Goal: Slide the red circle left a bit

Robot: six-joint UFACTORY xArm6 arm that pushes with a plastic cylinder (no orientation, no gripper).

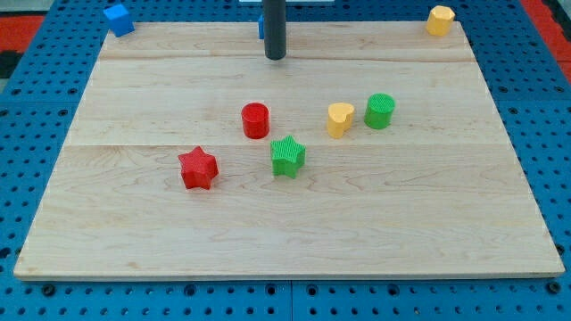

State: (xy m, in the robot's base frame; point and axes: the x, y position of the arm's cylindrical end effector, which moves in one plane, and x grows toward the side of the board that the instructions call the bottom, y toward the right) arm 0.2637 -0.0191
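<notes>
One dark rod, my tip (275, 57), is sitting near the view's top, gripping nothing, well above the smooth red circle (255, 120) mid-board; a red star (198, 168) and green star (287, 156) are lying nearby on the pale wooden board (134, 232)

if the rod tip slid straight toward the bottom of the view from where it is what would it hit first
Probably the red circle: it lies just left of the line down from my tip, so a graze is likely, though depth is unclear.
</notes>
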